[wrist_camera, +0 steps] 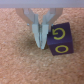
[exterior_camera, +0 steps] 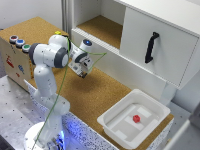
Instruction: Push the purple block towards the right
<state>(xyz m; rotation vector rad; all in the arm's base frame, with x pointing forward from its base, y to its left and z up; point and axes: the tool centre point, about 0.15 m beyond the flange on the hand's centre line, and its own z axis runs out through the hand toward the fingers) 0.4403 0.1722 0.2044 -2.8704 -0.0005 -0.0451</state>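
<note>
The gripper (wrist_camera: 40,39) has its two pale fingers (wrist_camera: 35,35) drawn narrow, close together, holding nothing, tips down near the cork-topped counter (wrist_camera: 20,65). Touching one finger's side sits the purple cube-shaped block with yellow markings (wrist_camera: 59,41), resting on the cork (in the exterior view it is hidden behind the gripper (exterior_camera: 82,73)). Farther out, toward the exterior view's right, a white plastic tray (exterior_camera: 114,125) holds a small red object (exterior_camera: 136,118). Behind stands a white cabinet with a black handle (exterior_camera: 151,47).
</note>
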